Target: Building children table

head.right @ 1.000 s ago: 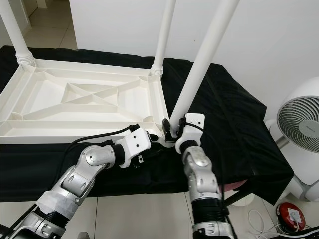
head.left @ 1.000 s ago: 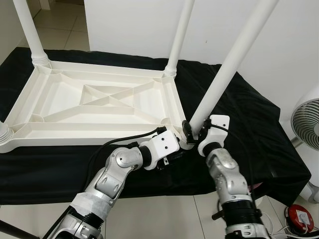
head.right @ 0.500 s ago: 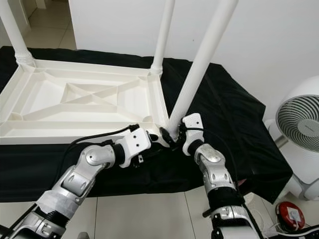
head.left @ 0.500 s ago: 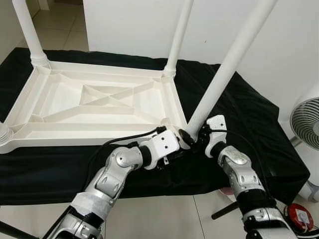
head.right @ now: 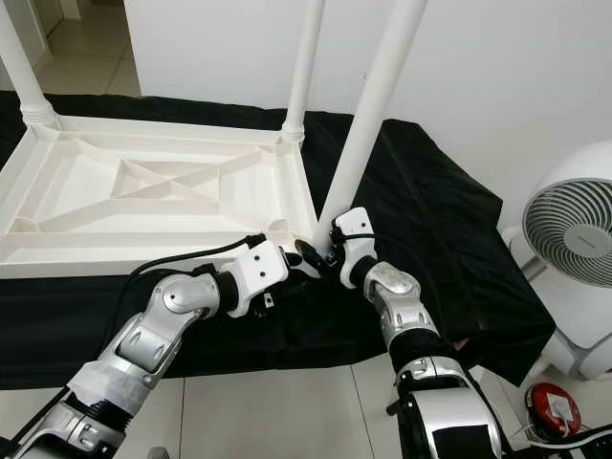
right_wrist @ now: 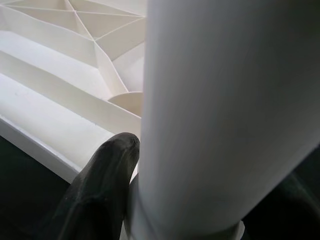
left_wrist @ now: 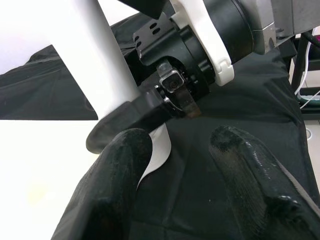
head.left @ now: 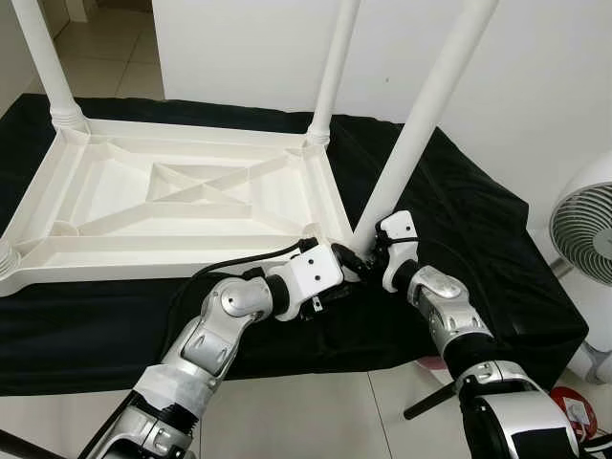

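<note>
Right hand point(head.left: 375, 251): clamped on the base of the tilted white table leg point(head.left: 421, 124), at the near right corner of the upturned tabletop point(head.left: 182, 206). Left hand point(head.left: 346, 271): fingers point(left_wrist: 117, 165) spread, just beside that corner. Tabletop lay underside up on a bench draped in black cloth point(head.left: 478, 239); further legs point(head.left: 328, 72) stood upright in other corners. Beyond: white wall point(head.left: 249, 48), tiled floor point(head.left: 115, 48); white fan point(head.right: 574, 229) to the right.
</note>
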Controlling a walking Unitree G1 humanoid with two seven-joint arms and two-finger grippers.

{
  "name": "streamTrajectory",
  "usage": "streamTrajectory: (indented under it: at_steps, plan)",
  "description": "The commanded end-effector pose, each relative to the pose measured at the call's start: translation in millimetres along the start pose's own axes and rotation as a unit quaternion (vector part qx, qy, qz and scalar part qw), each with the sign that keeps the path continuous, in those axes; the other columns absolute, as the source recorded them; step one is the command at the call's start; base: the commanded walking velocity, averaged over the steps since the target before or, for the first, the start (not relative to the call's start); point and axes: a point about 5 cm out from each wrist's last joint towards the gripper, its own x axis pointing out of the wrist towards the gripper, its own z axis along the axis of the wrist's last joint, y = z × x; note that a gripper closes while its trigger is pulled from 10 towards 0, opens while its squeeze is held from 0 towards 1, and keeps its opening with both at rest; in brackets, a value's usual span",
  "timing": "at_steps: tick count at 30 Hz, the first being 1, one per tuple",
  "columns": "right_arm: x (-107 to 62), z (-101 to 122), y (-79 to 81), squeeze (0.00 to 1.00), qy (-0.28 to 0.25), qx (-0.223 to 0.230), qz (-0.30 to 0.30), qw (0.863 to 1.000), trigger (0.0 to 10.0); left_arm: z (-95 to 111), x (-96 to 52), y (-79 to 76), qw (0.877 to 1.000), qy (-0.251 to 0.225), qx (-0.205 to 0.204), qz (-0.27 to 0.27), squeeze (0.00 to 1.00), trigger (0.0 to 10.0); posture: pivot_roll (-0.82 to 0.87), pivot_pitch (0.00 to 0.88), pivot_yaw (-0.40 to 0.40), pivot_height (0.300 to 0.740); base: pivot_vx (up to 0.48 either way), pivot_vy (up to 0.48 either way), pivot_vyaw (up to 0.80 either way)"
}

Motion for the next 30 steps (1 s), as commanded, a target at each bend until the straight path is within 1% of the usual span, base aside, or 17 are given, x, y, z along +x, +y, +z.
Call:
streamTrajectory:
  at_steps: [1,3,5,6,10,11,13,15,17,18,21,23,26,27,28,29,30]
  plan:
    - [0.7,-9,6.0,0.0,0.02,0.003,0.017,1.0,0.0,0,0.7,3.9,0.999,0.005,0.001,0.037,0.0,10.0,-0.01,0.0,-0.127,0.74,0.0,0.0,0.0]
    - [0.0,-11,5.2,0.0,0.024,0.005,0.013,1.0,0.0,0,0.9,3.9,0.999,0.004,0.001,0.037,0.0,10.0,-0.01,0.0,-0.128,0.74,0.0,0.0,0.0]
    - [-2.4,-17,1.6,0.0,0.047,-0.007,-0.015,0.999,0.0,1,1.2,3.3,0.999,0.003,0.0,0.036,0.0,10.0,-0.02,0.0,-0.127,0.74,0.0,0.0,0.0]
    - [-2.4,-17,1.6,0.0,0.047,-0.007,-0.015,0.999,0.0,1,1.2,3.3,0.999,0.003,0.0,0.036,0.0,10.0,-0.02,0.0,-0.127,0.74,0.0,0.0,0.0]
    - [-2.1,-13,-0.2,0.0,0.03,0.014,-0.061,0.998,0.0,0,1.6,0.7,1.0,0.002,-0.001,0.031,0.0,10.0,-0.03,0.0,-0.118,0.74,0.0,0.0,0.0]
    - [-2.1,-13,-0.2,0.0,0.03,0.014,-0.061,0.998,0.0,0,1.6,0.7,1.0,0.002,-0.001,0.031,0.0,10.0,-0.03,0.0,-0.118,0.74,0.0,0.0,0.0]
    - [-0.7,-11,-0.7,0.0,0.026,0.026,-0.094,0.995,0.0,0,1.5,0.3,1.0,0.002,-0.002,0.029,0.0,10.0,-0.03,0.0,-0.117,0.74,0.0,0.0,0.0]
    - [-0.2,-10,-1.1,0.0,0.026,0.032,-0.109,0.993,0.0,0,1.5,0.2,1.0,0.002,-0.002,0.029,0.0,10.0,-0.03,0.0,-0.117,0.74,0.0,0.0,0.0]
    - [2.0,-7,0.0,0.0,0.019,0.053,-0.161,0.985,0.0,0,1.7,-0.5,1.0,0.002,-0.002,0.027,0.0,10.0,-0.04,0.0,-0.114,0.74,0.0,0.0,0.0]
    - [2.9,-4,2.0,0.0,0.014,0.054,-0.18,0.982,0.0,1,1.8,-1.1,1.0,0.001,-0.003,0.026,0.0,10.0,-0.04,0.0,-0.11,0.74,0.0,0.0,0.0]
    - [6.0,0,9.7,0.0,0.005,0.058,-0.22,0.974,0.0,0,1.9,-2.9,1.0,0.0,-0.006,0.023,0.0,10.0,-0.05,0.0,-0.105,0.74,0.0,0.0,0.0]
    - [7.0,0,12.5,0.0,0.004,0.064,-0.232,0.971,0.0,0,1.8,-3.7,1.0,0.0,-0.006,0.022,0.0,10.0,-0.05,0.0,-0.103,0.74,0.0,0.0,0.0]
    - [8.6,1,21.2,0.0,0.005,0.067,-0.282,0.957,0.0,-1,1.1,-5.7,1.0,-0.001,-0.008,0.02,0.0,10.0,-0.05,0.0,-0.102,0.74,0.0,0.0,0.0]
    - [10.1,1,27.5,0.0,0.002,0.085,-0.31,0.947,0.0,-1,0.3,-5.8,1.0,-0.001,-0.009,0.022,0.0,10.0,-0.04,0.0,-0.103,0.74,0.0,0.0,0.0]
    - [10.1,1,27.5,0.0,0.002,0.085,-0.31,0.947,0.0,-1,0.3,-5.8,1.0,-0.001,-0.009,0.022,0.0,10.0,-0.04,0.0,-0.103,0.74,0.0,0.0,0.0]
    - [11.5,3,32.9,0.0,0.0,0.094,-0.323,0.942,0.0,-1,-0.2,-5.4,1.0,0.0,-0.009,0.026,0.0,10.0,-0.04,0.0,-0.102,0.74,0.0,0.0,0.0]
    - [12.1,3,34.6,0.0,0.0,0.093,-0.323,0.942,0.0,-1,-0.4,-5.1,1.0,0.0,-0.009,0.028,0.0,10.0,-0.04,0.0,-0.101,0.74,0.0,0.0,0.0]
